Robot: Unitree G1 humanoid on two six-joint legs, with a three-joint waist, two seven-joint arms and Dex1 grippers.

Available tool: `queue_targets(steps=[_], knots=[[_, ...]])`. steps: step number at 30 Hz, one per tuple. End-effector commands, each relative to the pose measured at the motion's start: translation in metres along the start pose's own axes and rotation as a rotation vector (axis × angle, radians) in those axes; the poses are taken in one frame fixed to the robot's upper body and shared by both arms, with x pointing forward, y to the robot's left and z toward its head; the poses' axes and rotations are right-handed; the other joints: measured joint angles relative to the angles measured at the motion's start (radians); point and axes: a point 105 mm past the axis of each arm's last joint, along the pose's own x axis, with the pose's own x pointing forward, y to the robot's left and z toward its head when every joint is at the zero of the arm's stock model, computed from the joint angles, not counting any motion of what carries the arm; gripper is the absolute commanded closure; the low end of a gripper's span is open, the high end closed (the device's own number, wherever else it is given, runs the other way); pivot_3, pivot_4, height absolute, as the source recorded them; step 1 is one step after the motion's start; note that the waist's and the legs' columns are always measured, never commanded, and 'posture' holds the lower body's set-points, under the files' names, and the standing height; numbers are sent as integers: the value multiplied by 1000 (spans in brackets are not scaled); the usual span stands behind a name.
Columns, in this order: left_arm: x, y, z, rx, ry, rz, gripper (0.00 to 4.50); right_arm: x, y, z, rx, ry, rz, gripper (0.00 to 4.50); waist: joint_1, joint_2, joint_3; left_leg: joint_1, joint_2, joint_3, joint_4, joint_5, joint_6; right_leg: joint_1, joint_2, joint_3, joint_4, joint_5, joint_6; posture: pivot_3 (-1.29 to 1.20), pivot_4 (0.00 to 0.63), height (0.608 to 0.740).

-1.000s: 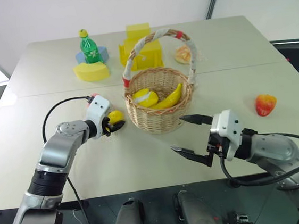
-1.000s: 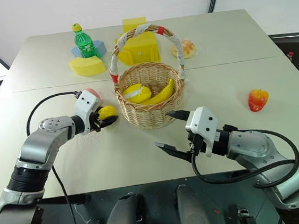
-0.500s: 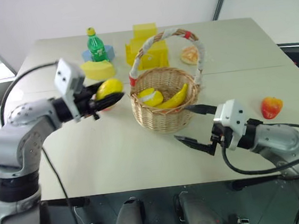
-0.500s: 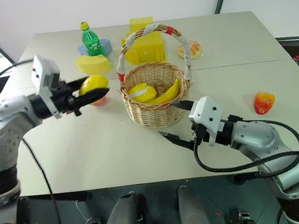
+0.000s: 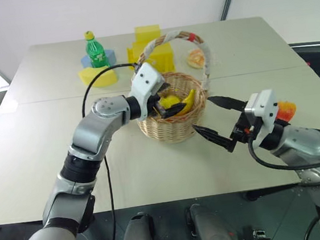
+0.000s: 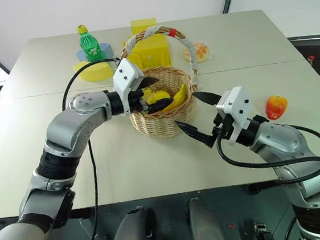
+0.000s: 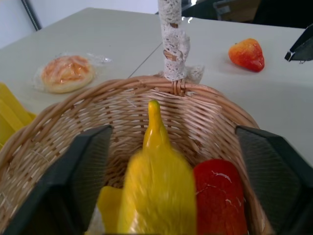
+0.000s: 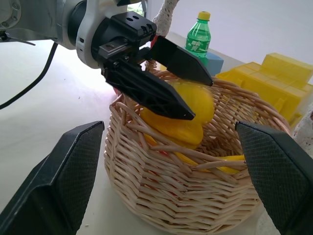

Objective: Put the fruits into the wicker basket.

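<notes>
Right wrist view, lemon [image 8: 193,105] between open left end effector [image 8: 168,81] fingers, over wicker basket [image 8: 195,205]

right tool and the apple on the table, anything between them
Nothing lies loose between them. In the right eye view, the right tool is open beside the basket, and only its own white wrist and bare table separate it from the apple.

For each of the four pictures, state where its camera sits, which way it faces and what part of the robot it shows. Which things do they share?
Both eye views: from the head, down over the table; both arms show.
Left wrist view: along the open left gripper into the basket.
Right wrist view: along the open right gripper at the basket's side.
Shared: basket, lemon, banana.
</notes>
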Motion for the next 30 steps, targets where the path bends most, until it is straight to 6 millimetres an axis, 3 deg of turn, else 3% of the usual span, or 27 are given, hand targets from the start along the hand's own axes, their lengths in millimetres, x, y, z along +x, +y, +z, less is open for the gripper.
queue_targets(steps=[1, 3, 7, 11, 14, 17, 24, 30], knots=[[-26, 5, 34, 0, -161, -21, 99, 3, 7, 11, -26, -45, 13, 0, -2, 0, 0, 0, 0, 0, 0, 0, 0, 0, 0, 0, 0, 0, 0, 0, 150, 740], [-44, 6, 40, -15, -219, -38, 99, 4, 8, 11, -26, -44, 19, 0, -4, 0, 0, 0, 1, 0, 0, 0, 0, 0, 0, 0, 0, 0, 0, 0, 150, 740], [-103, 29, 34, -143, -249, 52, 99, 10, 9, 14, -30, -54, 47, 0, -6, 0, 0, 0, 2, 0, 0, 0, 0, 0, 0, 0, 1, 0, 0, 0, 150, 740], [-146, 62, 8, -153, -162, 298, 99, 17, 11, 19, -36, -67, 86, 0, -2, 0, 0, 1, 2, -1, 0, 0, 0, 0, 0, -1, 1, 0, 0, 0, 150, 740], [-172, 100, -35, -146, 40, 587, 99, 26, 15, 21, -33, -79, 131, 0, 6, 0, 0, 1, 0, -1, 0, 0, -1, 1, -2, -1, 0, 0, 0, 0, 150, 740], [-167, 111, -49, -132, 123, 658, 99, 32, 19, 22, -27, -85, 161, 0, 10, -1, 0, 0, 0, -1, 0, 0, -1, 1, -2, -2, 0, 0, 0, 0, 150, 740], [-123, 119, -70, -161, 218, 623, 99, 43, 31, 31, -28, -118, 214, 0, 20, -2, 0, -1, -1, 0, 0, 0, -1, 0, -3, -2, 0, 0, 0, 0, 150, 740], [-108, 128, -87, -130, 312, 606, 99, 45, 37, 33, -24, -128, 214, 0, 2, -2, 0, -1, 0, 0, 0, 0, -1, -1, -1, -1, 0, 0, 0, 0, 150, 740]])
